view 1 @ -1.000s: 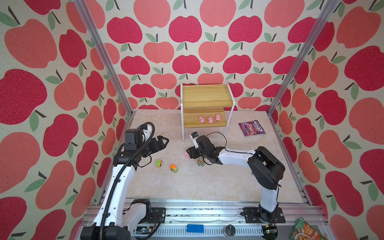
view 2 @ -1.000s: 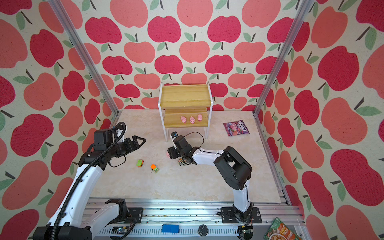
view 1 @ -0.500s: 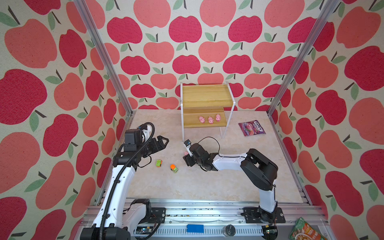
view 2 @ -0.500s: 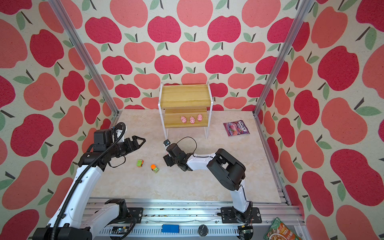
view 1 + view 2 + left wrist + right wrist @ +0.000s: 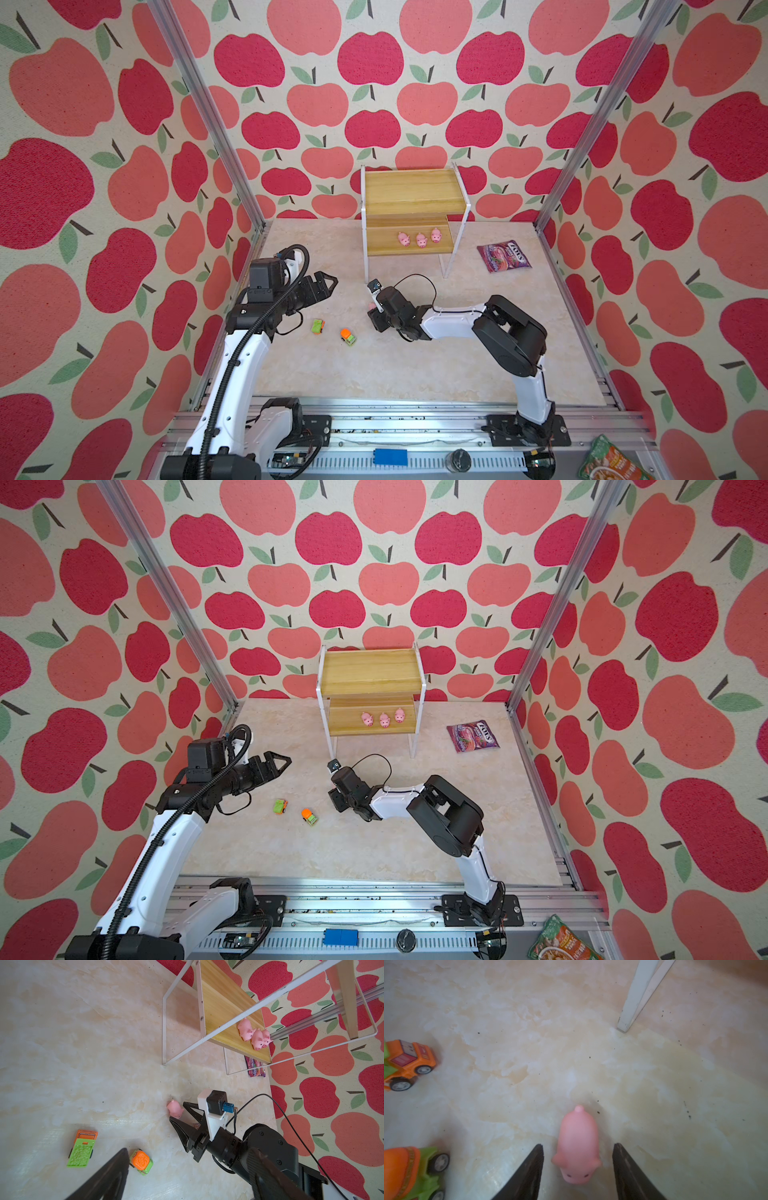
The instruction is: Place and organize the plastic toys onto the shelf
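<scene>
The walls (image 5: 124, 166) carry red and coral apples with green leaves; the table (image 5: 374, 374) is marbled beige. The shelf (image 5: 411, 195) is yellow wood-grain with white frame, the pigs (image 5: 421, 240) pink, one car (image 5: 318, 326) green with orange, another car (image 5: 348, 337) orange over green, the bag (image 5: 503, 257) purple

1. The right gripper (image 5: 372, 315) has swung left and toward the near edge of the bench (image 5: 415, 370), from beside the pig (image 5: 577, 1142) to over it.
2. Its jaws have narrowed and now flank the pig, with a gap on each side.
3. The right elbow (image 5: 513, 332) has followed leftward.
</scene>
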